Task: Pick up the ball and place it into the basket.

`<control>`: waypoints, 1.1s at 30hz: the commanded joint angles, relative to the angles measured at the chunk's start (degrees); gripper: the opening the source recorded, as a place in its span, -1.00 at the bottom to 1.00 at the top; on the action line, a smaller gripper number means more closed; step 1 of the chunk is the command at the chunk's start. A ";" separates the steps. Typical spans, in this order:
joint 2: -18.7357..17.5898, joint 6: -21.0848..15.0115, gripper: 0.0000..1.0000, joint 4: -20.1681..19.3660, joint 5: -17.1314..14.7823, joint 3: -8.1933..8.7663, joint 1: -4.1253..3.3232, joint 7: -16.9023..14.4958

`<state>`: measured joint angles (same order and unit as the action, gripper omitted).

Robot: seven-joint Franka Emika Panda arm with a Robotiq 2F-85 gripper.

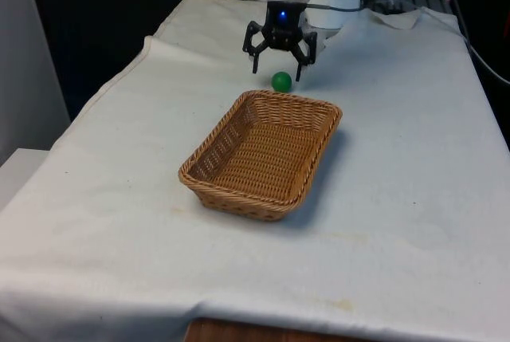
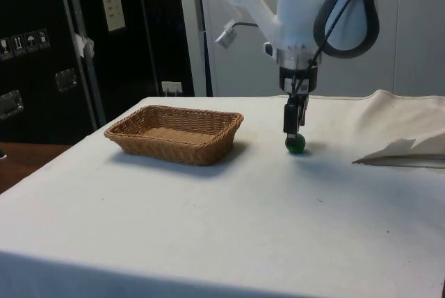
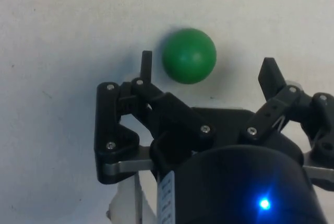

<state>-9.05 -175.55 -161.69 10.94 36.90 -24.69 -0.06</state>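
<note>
Front view: a rectangular wicker basket (image 1: 261,155), woven in tan-brown cane with sloping walls and a braided rim, is seen near the middle of a table (image 1: 398,198) draped in a white, slightly creased cloth. Nothing is seen inside the basket; its woven floor is bare. Just beyond its far rim, a small green ball (image 1: 281,81) is seen lying on the cloth (smooth, round and matt in finish), apart from the basket.

The black gripper (image 1: 278,70), built of jointed plastic links with visible screws, is held above and slightly behind the ball, and its fingers are spread wide with nothing grasped. In the wrist view the ball (image 3: 189,56) is seen between the two fingertips (image 3: 146,63), nearer to one of them than to the other and a little ahead of both, with a gap visible on each side.

In the side view the gripper (image 2: 294,130) is seen pointing straight down, its tips low over the ball (image 2: 296,145), and the basket (image 2: 174,133) stands well apart on the cloth.
</note>
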 commanded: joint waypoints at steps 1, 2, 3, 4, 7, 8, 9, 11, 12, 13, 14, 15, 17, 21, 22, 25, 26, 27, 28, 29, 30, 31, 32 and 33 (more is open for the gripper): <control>-0.40 -1.89 1.00 -1.09 -1.32 -1.78 0.74 0.06; -0.63 -2.01 1.00 -0.97 -1.32 -1.89 0.80 0.23; -0.57 -0.23 1.00 0.11 0.00 -0.17 0.00 0.40; -0.86 -2.12 1.00 -0.92 -1.32 -2.01 0.86 0.40; -2.23 -2.81 1.00 -0.40 -1.20 -2.41 0.97 1.32; -2.23 -2.81 1.00 -0.40 -1.20 -2.41 0.97 1.32; -2.75 -3.21 1.00 -0.23 -1.03 -2.46 0.97 1.72; -3.09 -3.55 1.00 -0.11 -0.80 -2.41 0.97 2.12; -3.27 -2.12 1.00 0.74 0.00 -0.80 0.00 2.06; -3.32 -3.72 1.00 -0.06 -0.69 -2.35 0.97 2.23; -3.72 -4.07 0.89 0.06 -0.52 -2.41 0.97 2.52; -3.95 -4.35 0.73 0.06 -0.46 -2.41 0.97 2.69; -4.35 -4.81 0.32 0.11 -0.34 -2.41 1.03 2.98; -4.64 -5.44 -0.64 0.06 -0.17 -2.41 1.03 3.21; -4.58 -5.44 -0.82 0.06 -0.17 -2.41 1.03 3.27; -4.58 -5.44 -0.98 0.06 -0.17 -2.41 1.03 3.27; -4.58 -5.44 -0.98 0.06 -0.17 -2.35 1.03 3.27; -4.58 -5.44 -0.98 0.06 -0.17 -2.35 1.03 3.27; -4.58 -5.44 -0.97 0.06 -0.17 -2.35 1.03 3.27; -4.58 -5.44 -0.97 0.06 -0.17 -2.35 1.03 3.27; -4.58 -5.44 -0.97 0.06 -0.17 -2.35 1.03 3.27; -5.73 -5.21 -0.97 0.74 0.00 -1.32 0.06 3.44; -4.24 -4.76 -0.97 0.34 0.06 -1.60 0.57 3.15; -4.07 -4.47 -0.97 0.46 0.17 -1.26 0.34 3.09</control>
<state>-14.38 -180.83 -160.83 10.94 35.70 -24.64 3.32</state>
